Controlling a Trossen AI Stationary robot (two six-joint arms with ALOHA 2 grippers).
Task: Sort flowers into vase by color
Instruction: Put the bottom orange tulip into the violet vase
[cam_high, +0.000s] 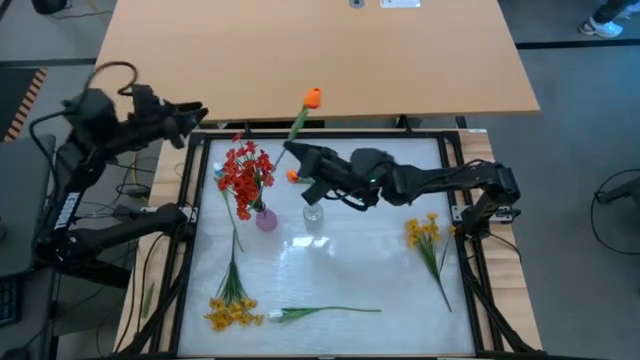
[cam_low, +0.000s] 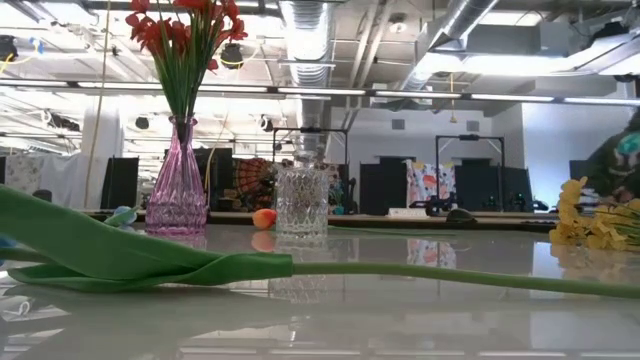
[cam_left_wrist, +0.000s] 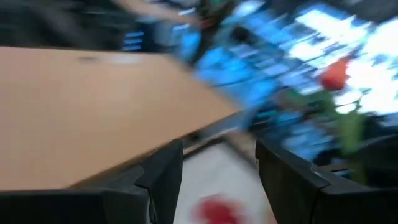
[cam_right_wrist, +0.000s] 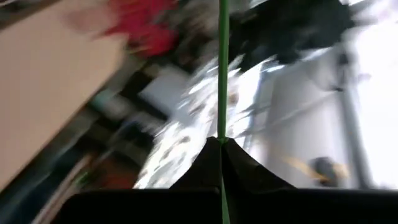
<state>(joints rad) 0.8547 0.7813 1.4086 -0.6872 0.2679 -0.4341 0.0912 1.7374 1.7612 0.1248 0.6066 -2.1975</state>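
In the high view my right gripper (cam_high: 293, 151) reaches over the table's far middle, shut on an orange-red tulip whose bud (cam_high: 312, 97) points past the far edge. A purple vase (cam_high: 266, 220) stands upright and holds red-pink sprays (cam_high: 245, 170). Beside it stands a clear glass vase (cam_high: 313, 213). A second orange bud (cam_high: 293, 176) lies on the table. One yellow bunch (cam_high: 425, 232) lies to the right and another (cam_high: 230, 310) lies near-left. The white tulip (cam_high: 275, 316) lies along the near edge. My left gripper (cam_high: 197, 114) hovers open over the far-left corner. My right gripper pinches the tulip's green stem (cam_right_wrist: 222, 127) between its two shut fingers; the fingers lie across the stem. The flower is lifted clear of the table. Its stem (cam_high: 298, 125) slants away from the fingers toward the far edge, with the bud at the far end.
A wooden tabletop (cam_high: 300, 50) lies beyond the white work surface. A dark frame (cam_high: 330, 132) borders that surface. In the low view a green leaf and stem (cam_low: 150, 260) stretch across the foreground, in front of the purple vase (cam_low: 178, 190) and the clear vase (cam_low: 301, 200).
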